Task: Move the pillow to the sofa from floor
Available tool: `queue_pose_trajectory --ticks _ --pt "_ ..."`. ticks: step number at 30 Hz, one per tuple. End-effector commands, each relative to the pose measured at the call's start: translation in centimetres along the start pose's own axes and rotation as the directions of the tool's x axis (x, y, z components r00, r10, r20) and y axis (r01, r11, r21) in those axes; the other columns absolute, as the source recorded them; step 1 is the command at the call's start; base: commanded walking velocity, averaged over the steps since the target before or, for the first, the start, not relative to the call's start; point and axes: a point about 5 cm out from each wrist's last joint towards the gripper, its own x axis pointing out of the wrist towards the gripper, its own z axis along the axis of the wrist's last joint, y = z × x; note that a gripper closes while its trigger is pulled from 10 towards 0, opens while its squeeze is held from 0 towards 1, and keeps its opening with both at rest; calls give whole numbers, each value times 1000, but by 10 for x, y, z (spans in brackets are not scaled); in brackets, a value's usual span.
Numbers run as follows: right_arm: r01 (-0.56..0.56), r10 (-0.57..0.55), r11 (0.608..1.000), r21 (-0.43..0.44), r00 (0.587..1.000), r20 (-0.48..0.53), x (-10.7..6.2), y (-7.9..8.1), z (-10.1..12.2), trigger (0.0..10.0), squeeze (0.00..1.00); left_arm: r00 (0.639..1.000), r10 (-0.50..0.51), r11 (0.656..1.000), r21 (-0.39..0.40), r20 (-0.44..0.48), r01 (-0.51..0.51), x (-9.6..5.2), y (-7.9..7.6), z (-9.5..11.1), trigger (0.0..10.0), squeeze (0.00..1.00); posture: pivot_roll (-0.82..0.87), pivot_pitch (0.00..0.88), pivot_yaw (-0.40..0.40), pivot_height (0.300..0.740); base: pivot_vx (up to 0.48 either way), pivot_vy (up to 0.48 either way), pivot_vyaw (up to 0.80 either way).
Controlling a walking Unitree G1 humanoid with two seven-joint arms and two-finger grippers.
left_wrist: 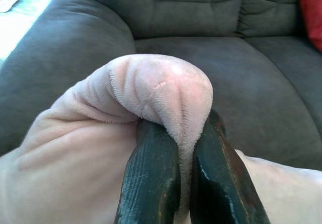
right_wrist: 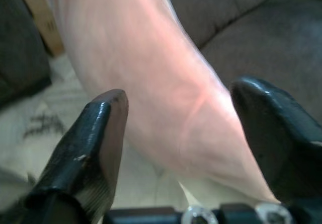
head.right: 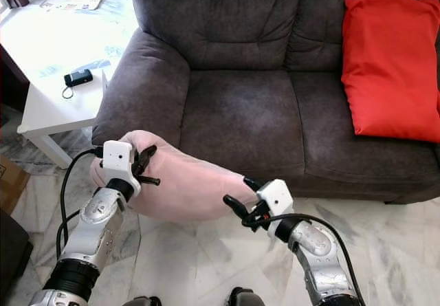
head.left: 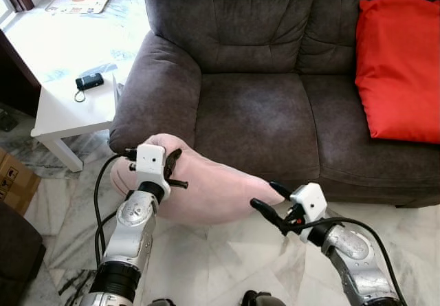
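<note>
A pale pink pillow (head.left: 206,189) hangs just above the marble floor, in front of the dark grey sofa (head.left: 254,113). My left gripper (head.left: 173,170) is shut on the pillow's upper left corner; in the left wrist view a fold of pink plush (left_wrist: 166,93) is pinched between the two black fingers (left_wrist: 151,183). My right gripper (head.left: 269,197) is open at the pillow's right end. In the right wrist view the pillow (right_wrist: 166,93) lies between the spread fingers (right_wrist: 100,128), and contact cannot be made out.
A red cushion (head.left: 399,65) leans on the sofa's right seat. A white side table (head.left: 75,106) with a small black device (head.left: 89,81) stands left of the sofa arm. A cardboard box (head.left: 14,179) sits at the far left on the marble floor (head.left: 220,265).
</note>
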Motion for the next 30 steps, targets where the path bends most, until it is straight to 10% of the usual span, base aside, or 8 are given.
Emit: queue_pose_trajectory --ticks 1,2,5,7,20,21,27,30 --pt "7 -7 1000 -12 999 -42 -1 3 -9 10000 1000 992 -61 998 0 112 61 7 -7 28 10000 0 -72 166 -20 740 0 0 0" --pt "13 -13 1000 -8 999 -39 0 3 -8 10000 0 990 -89 996 5 108 89 7 -10 28 10000 0 -71 165 -20 740 0 0 0" --pt "34 -35 999 -15 999 -40 1 1 -9 10000 0 989 -104 995 8 104 103 7 -12 27 10000 0 -71 166 -20 740 0 0 0" --pt "51 -51 999 -1 998 -38 1 -1 -10 10000 1000 989 -105 994 9 103 105 7 -12 28 10000 0 -71 165 -20 740 0 0 0" --pt "-32 -7 983 -179 977 -213 -3 5 -32 10000 1000 979 -176 984 18 99 175 8 -18 32 10000 0 -75 150 -19 740 0 0 0" --pt "-38 -14 975 -218 973 -231 -3 4 -33 10000 235 979 -178 984 14 99 177 7 -18 32 10000 0 -73 148 -19 740 0 0 0" --pt "-17 -42 975 -223 965 -258 -1 1 -37 10000 0 977 -187 982 21 99 186 7 -19 33 10000 0 -70 146 -19 740 0 0 0" --pt "-17 -50 971 -239 962 -269 -1 0 -38 10000 1000 977 -190 982 22 99 189 8 -20 33 10000 0 -70 150 -18 740 0 0 0"
